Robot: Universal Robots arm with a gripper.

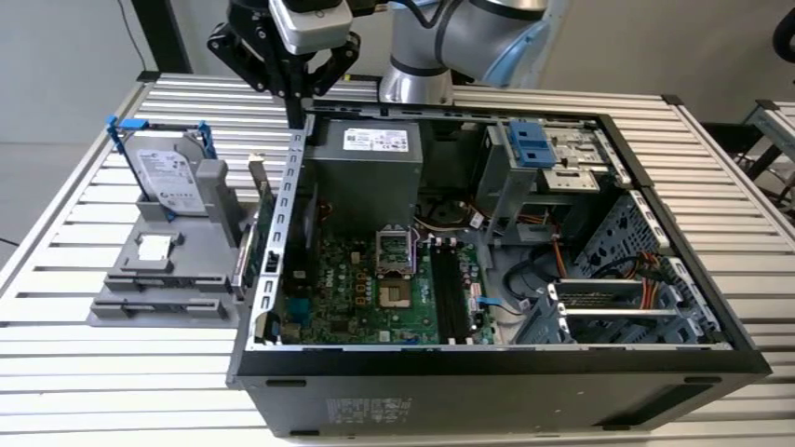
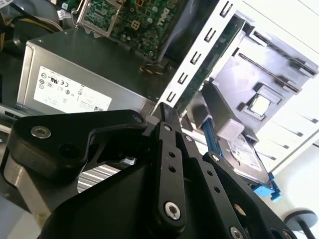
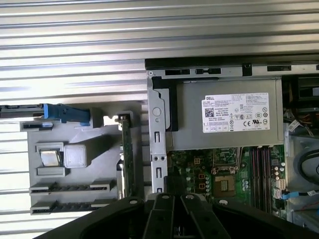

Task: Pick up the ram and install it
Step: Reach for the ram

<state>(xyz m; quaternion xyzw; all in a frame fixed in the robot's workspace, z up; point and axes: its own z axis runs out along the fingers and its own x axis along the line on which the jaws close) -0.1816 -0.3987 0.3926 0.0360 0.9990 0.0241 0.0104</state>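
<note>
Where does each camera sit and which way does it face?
Exterior view: off the arm, looking down into the open black computer case on the slatted metal table; the grey arm and black gripper show.
First wrist view: on the wrist, looking down past the gripper at the grey parts holder.
Second wrist view: on the wrist, looking slantwise along the gripper.
All share the grey, white-labelled power supply box.
</note>
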